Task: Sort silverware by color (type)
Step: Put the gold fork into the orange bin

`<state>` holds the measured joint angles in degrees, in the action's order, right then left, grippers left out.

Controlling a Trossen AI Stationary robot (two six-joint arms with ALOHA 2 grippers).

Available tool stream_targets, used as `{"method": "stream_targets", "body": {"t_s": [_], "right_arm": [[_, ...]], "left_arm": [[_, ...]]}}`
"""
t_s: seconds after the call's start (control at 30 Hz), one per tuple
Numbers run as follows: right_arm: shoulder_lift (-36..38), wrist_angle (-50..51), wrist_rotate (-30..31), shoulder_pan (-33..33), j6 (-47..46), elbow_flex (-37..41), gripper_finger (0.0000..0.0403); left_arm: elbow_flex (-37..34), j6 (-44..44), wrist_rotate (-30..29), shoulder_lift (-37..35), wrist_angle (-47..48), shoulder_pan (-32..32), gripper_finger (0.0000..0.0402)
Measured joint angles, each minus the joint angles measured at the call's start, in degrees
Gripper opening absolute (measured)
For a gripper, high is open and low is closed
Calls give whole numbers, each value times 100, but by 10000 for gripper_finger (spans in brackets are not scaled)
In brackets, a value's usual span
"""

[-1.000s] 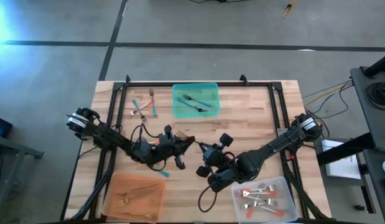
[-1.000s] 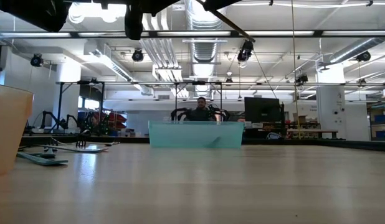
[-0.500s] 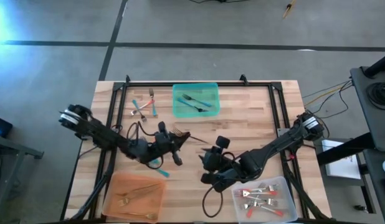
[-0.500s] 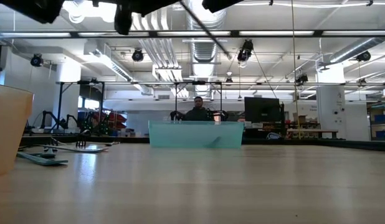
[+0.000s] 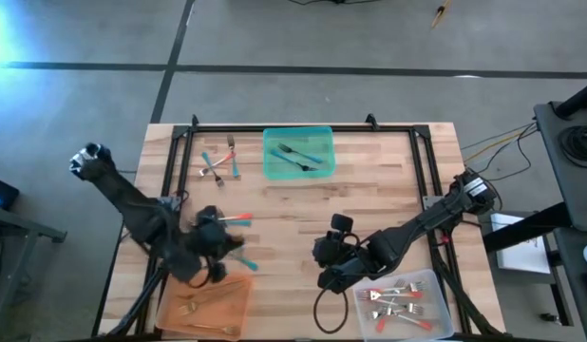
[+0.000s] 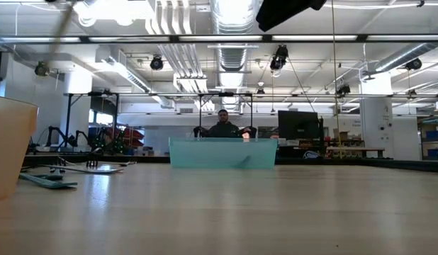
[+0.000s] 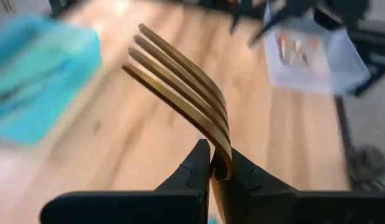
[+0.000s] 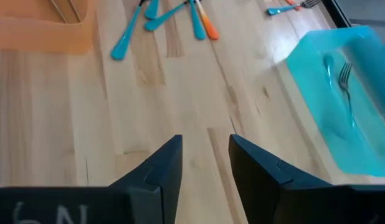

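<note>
Left gripper: our left gripper [image 7: 211,163] is clamped on the neck of a gold fork [image 7: 180,78]; in the left wrist view the tines run forward and upward from the jaws, the handle goes down between them.
Place of the left gripper: in the high view it [image 5: 210,255] is over the table's 8 o'clock area, just at the 12 o'clock edge of the orange tray [image 5: 238,309].
Key relation: the orange tray, where gold pieces [image 5: 203,296] already lie, is at about 6 o'clock from the held fork and very near; we judge that a short move that way and a release would be enough.
Fork axis: in the high view we cannot tell how it lies.
Right gripper: our right gripper [image 8: 205,149] has its jaws apart and holds nothing; it hovers over bare wood near the table's 6 o'clock, beside the clear tray [image 5: 436,281].
Nearer arm: the left one, clearly.
Other silverware: teal pieces [image 5: 298,155] in the teal tray [image 5: 272,171] at 12 o'clock; red-handled forks [image 5: 396,302] in the clear tray; a loose group [image 5: 217,161] at 10 o'clock.
</note>
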<state>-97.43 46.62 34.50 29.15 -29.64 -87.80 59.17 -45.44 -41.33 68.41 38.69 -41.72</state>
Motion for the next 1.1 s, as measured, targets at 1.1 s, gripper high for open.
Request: {"method": "stream_targets", "body": {"t_s": [1.1], "right_arm": [[-15, -19, 68, -45, -188, 49, 92]], "left_arm": [[3616, -1387, 4204, 3901, 4769, -981, 7]]}}
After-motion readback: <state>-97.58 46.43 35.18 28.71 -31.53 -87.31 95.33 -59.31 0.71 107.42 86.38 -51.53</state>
